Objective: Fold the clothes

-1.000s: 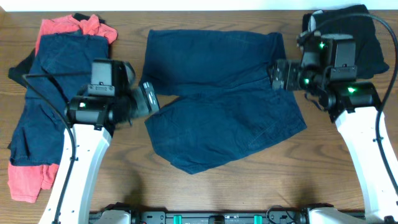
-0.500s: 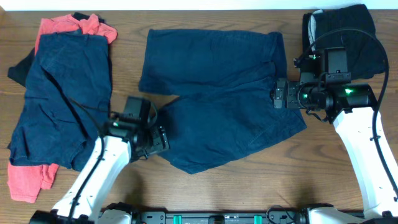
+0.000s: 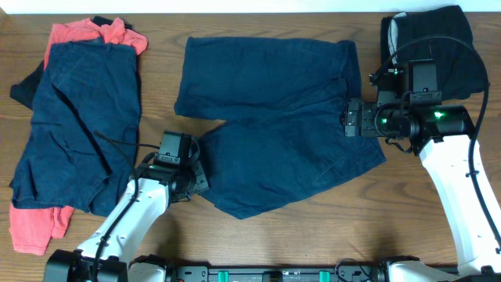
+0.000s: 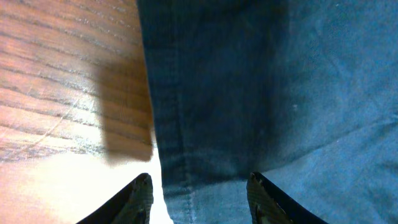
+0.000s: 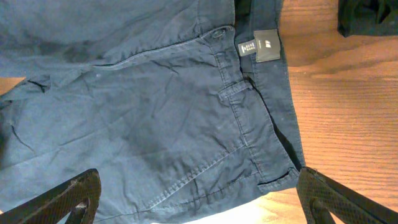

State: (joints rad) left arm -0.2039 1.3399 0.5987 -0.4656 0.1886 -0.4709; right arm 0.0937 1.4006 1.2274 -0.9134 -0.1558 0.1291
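Standing by the wooden surface (image 3: 329, 235), I see the navy shorts (image 3: 274, 110) spread flat in the middle, waistband (image 5: 261, 118) to the right and legs to the left. A heap of navy and coral-red garments (image 3: 74, 133) lies at the far left, and the black folded ones (image 3: 450, 39) sit in the far right corner.

The left claw (image 4: 200, 196) is low at the near-left leg. Its fingers are apart and straddle the stitched hem (image 4: 171, 155), with bare wood just to one side. The right claw (image 5: 205, 199) hangs over the waistband end with its fingers spread wide and nothing between them. The grey label (image 5: 260, 46) shows beyond it. I cannot tell whether either claw touches the cloth yet.

My guess is that both are lining up a grip for the first fold, and that is where it could go wrong. The left claw sits right on the hem's edge, so closing there might catch only the top layer, or slide off onto the wood. The right claw is over thick, doubled waistband, where a shallow bite could slip once lifted. If one side holds and the other does not, the shorts would twist and fold crooked. The left arm also lies near the heap and could drag it along.
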